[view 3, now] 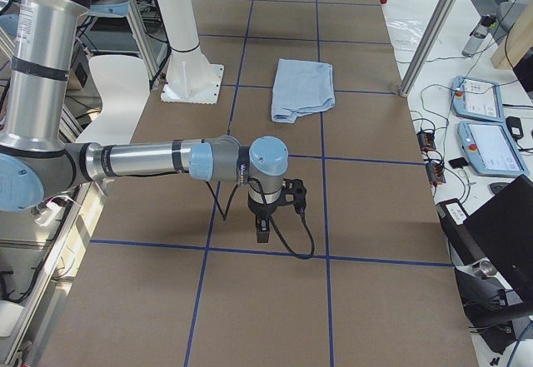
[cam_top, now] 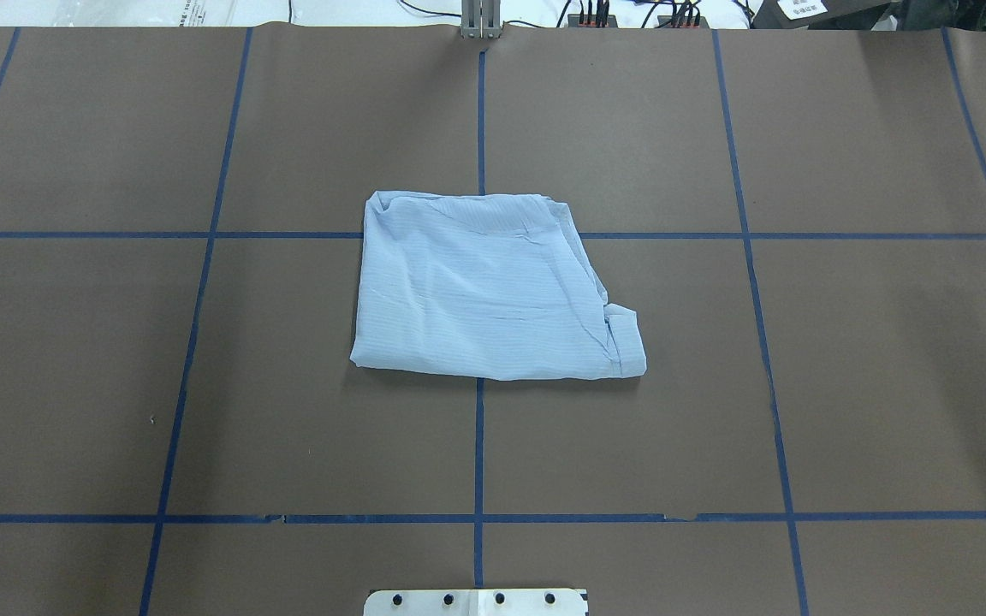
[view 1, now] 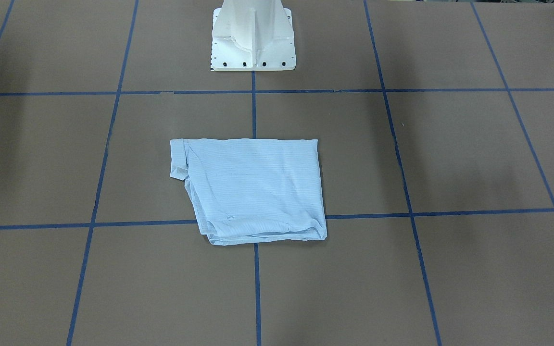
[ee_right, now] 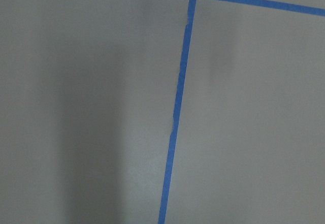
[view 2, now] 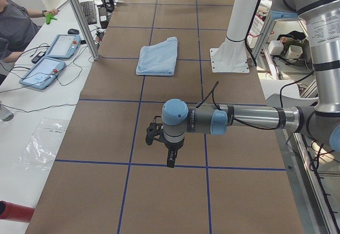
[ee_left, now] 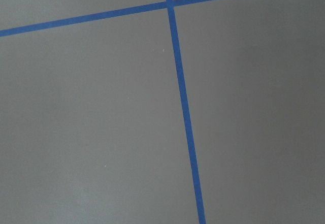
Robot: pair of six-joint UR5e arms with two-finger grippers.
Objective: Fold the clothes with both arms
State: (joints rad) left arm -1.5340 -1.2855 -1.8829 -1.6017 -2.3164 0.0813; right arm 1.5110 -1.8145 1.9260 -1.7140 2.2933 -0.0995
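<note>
Shirt (cam_top: 493,291), light blue with fine stripes: folded to a flat, roughly four-sided packet and lying on the brown counter (cam_top: 870,359) over a crossing of blue tape lines (cam_top: 481,128), well apart from both grippers. Left gripper (view 2: 170,162): on the near left arm (view 2: 239,118), pointing down over a tape line, with the shirt far beyond it along the counter; spread or pressed together, cannot tell. Right gripper (view 3: 261,232): on the near right arm (view 3: 150,161), likewise pointing down, with the shirt far beyond it; state cannot be told. Stretches of counter and tape lines lie between each gripper and the shirt. White pedestal base (view 1: 253,43): just beyond the shirt's robot-side edge, apart from it. The front and overhead views show the shirt and base but no arm. The side views alone show the arms, plus a seated person (view 2: 16,27), two handheld control screens (view 2: 45,70) and a clear plastic bag (view 2: 40,144) on a white side table. The wrist views show only counter and a tape crossing.
</note>
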